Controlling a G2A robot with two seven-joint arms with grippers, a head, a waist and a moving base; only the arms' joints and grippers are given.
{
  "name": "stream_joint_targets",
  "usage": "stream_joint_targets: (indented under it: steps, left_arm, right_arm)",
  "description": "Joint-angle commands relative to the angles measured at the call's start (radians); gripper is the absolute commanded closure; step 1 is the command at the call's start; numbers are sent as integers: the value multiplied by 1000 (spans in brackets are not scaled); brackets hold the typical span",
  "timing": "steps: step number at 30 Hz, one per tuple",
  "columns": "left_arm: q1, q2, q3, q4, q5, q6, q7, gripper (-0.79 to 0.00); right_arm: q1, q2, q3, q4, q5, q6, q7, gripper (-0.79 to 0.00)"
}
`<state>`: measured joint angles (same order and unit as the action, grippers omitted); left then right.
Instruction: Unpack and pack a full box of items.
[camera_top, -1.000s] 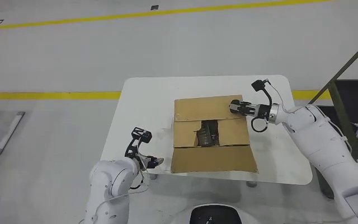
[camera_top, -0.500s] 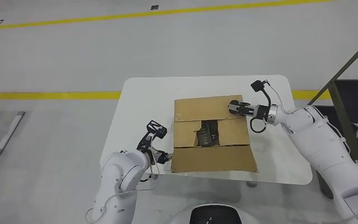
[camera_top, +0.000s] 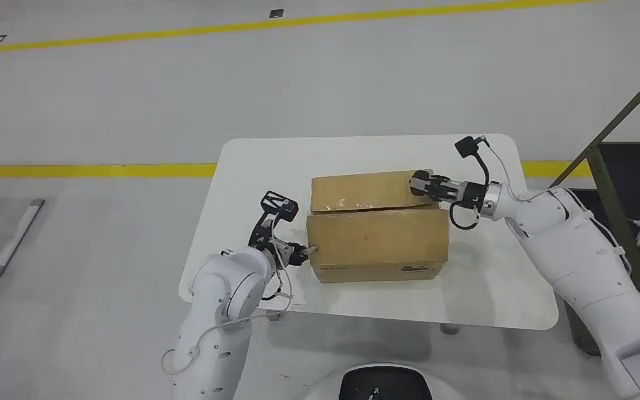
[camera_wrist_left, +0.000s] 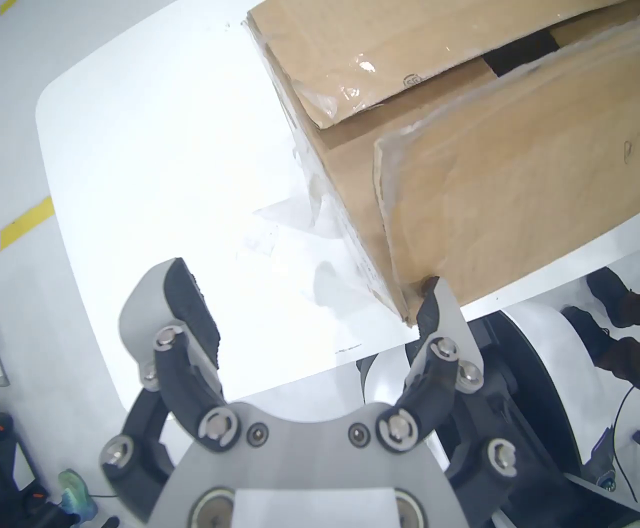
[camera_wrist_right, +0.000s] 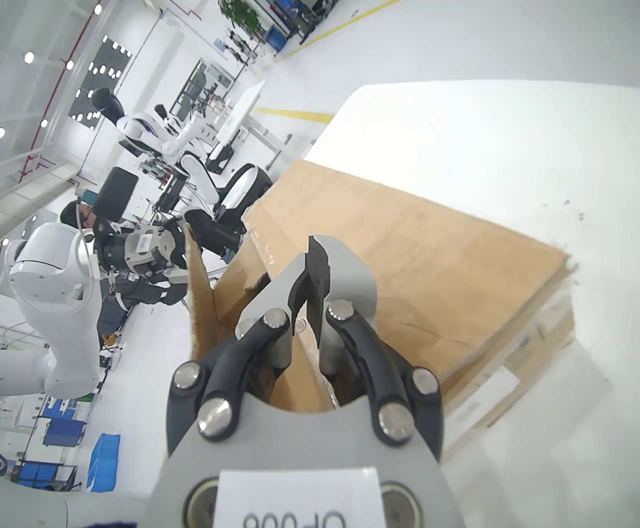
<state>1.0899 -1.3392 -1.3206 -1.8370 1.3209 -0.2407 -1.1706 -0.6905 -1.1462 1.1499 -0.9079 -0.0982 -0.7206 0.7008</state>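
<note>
Lying lengthwise across the table (camera_top: 260, 200), box (camera_top: 375, 240); left claw (camera_wrist_left: 310, 295) spread open, right claw (camera_wrist_right: 312, 270) pinched closed.

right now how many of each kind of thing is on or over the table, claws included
cardboard box: 1
white table: 1
claws: 2 (left claw, right claw)
total: 4

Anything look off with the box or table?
Minor only: torn clear tape peels off flap edges of the box and trails onto the table beside it. The corner of the near flap looks frayed where a finger of the open left gripper touches it.
</note>
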Motion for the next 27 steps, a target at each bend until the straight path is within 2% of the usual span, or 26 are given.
stream_joint_targets:
  steps: [1,6,13,19,27]
  left_arm:
    - [-12,-1,16,20,10,18,15,-785]
    - [-28,-4,39,48,13,59,32,-785]
    - [-40,-4,53,74,16,87,38,-785]
    - [-55,-8,55,104,-11,144,49,-785]
    - [-79,-12,40,144,-34,261,54,-785]
  right_arm:
    - [-11,8,23,-38,-34,13,-38,0]
    - [-80,22,50,-182,-136,52,-112,0]
    - [-174,8,-20,-316,-344,171,-295,0]
    - [-195,-19,-113,-323,-521,288,-453,0]
    - [-185,-44,-178,-272,-607,320,-531,0]
